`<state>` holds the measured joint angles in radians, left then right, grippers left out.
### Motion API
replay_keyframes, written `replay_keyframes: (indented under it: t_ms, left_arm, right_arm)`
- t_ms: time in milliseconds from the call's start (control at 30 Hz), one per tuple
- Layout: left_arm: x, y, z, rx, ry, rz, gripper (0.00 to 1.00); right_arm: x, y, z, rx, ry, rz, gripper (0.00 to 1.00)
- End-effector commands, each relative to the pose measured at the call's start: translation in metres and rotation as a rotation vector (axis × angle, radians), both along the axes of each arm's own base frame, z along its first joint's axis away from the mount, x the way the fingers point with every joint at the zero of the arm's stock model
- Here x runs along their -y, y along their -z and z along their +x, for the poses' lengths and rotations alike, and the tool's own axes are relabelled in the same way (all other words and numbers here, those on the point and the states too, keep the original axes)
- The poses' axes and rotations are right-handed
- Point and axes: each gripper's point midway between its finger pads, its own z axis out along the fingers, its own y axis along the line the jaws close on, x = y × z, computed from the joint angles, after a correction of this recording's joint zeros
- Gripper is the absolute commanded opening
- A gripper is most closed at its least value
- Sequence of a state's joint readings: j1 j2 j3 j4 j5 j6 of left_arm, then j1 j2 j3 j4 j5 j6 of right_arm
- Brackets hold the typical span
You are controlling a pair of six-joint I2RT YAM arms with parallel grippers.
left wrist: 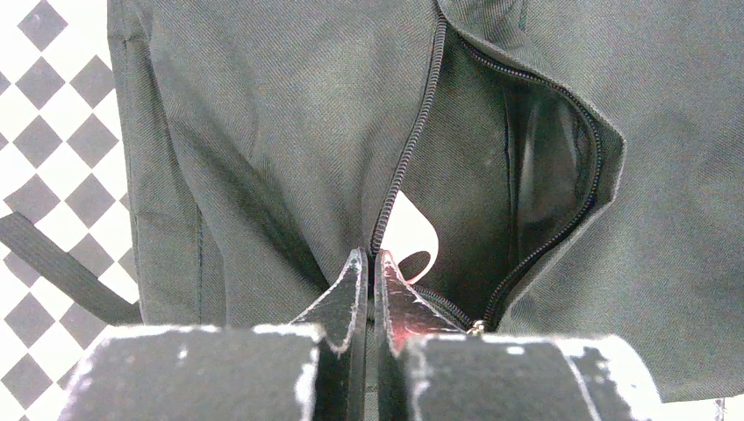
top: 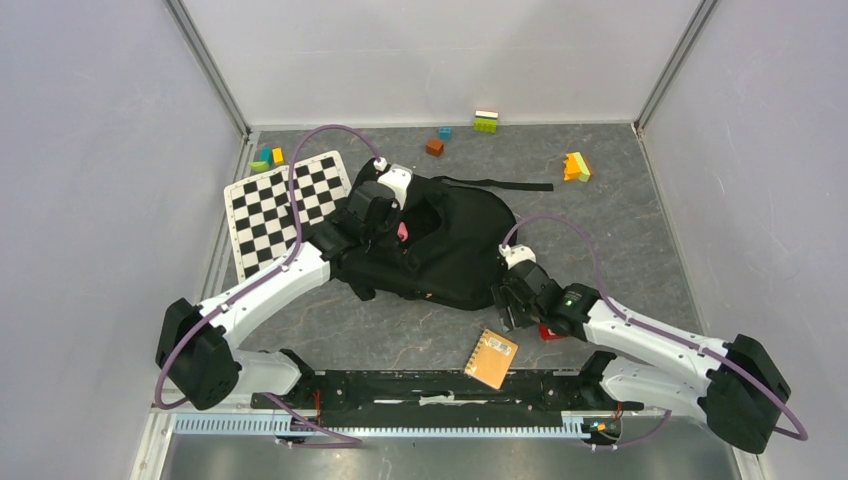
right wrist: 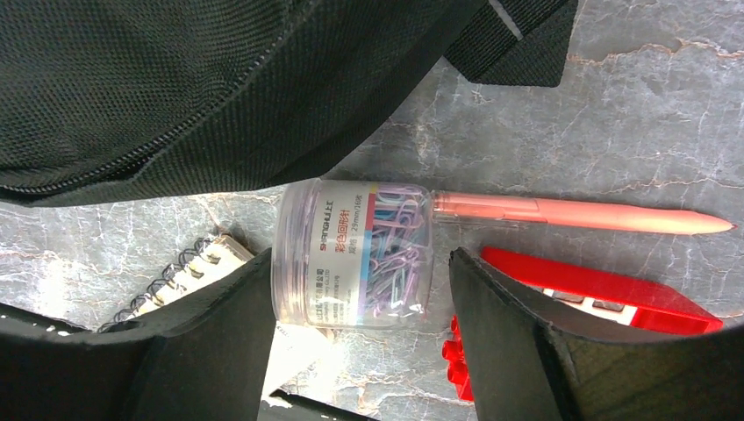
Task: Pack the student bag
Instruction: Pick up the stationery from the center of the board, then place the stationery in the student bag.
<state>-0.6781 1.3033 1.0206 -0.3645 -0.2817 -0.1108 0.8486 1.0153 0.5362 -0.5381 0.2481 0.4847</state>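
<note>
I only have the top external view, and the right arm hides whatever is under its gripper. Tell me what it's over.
Observer: In the right wrist view, the right gripper is open and straddles a clear jar of paper clips lying on its side.
Operator: Report what's next to the jar.
Observer: A salmon-pink pen lies on the table just beyond it, with one end beside the jar.
Operator: Now give me the left gripper.
Observer: In the left wrist view, the left gripper is shut on the student bag, on the fabric at the zipper of an open pocket.
</note>
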Motion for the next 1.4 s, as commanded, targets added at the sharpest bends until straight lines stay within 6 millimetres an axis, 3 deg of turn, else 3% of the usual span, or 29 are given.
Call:
replay_keyframes:
  t_ms: [0, 100, 233, 367, 633, 800, 933, 1133, 1367]
  left_arm:
    - [0.006, -0.03, 0.006, 0.059, -0.01, -0.08, 0.02]
    - [0.006, -0.031, 0.006, 0.06, -0.01, -0.081, 0.02]
    - [0.005, -0.034, 0.005, 0.068, -0.01, -0.087, 0.02]
    - [0.006, -0.036, 0.004, 0.071, -0.006, -0.095, 0.02]
    - [0.007, -0.037, 0.003, 0.072, -0.004, -0.106, 0.02]
    - [0.008, -0.032, 0.004, 0.061, -0.003, -0.099, 0.02]
    - [0.009, -0.029, 0.005, 0.048, -0.002, -0.09, 0.02]
    - [0.011, -0.03, 0.003, 0.049, 0.005, -0.106, 0.02]
    - [0.01, -0.028, 0.003, 0.045, 0.004, -0.102, 0.02]
  right_arm:
    - [0.001, 0.003, 0.001, 0.002, 0.012, -0.011, 0.74]
    - [-0.001, 0.002, 0.0, 0.003, 0.011, 0.003, 0.61]
    - [-0.007, -0.022, 0.005, 0.047, 0.019, 0.05, 0.48]
    - [-0.013, -0.058, 0.015, 0.106, 0.023, 0.089, 0.47]
    - [-0.048, -0.145, 0.045, 0.281, -0.061, 0.215, 0.45]
    - [-0.082, -0.197, 0.073, 0.434, -0.143, 0.299, 0.43]
    - [-0.116, -0.225, 0.092, 0.538, -0.226, 0.376, 0.43]
    - [-0.164, -0.244, 0.112, 0.658, -0.334, 0.497, 0.43]
    - [-0.199, -0.238, 0.125, 0.73, -0.436, 0.535, 0.43]
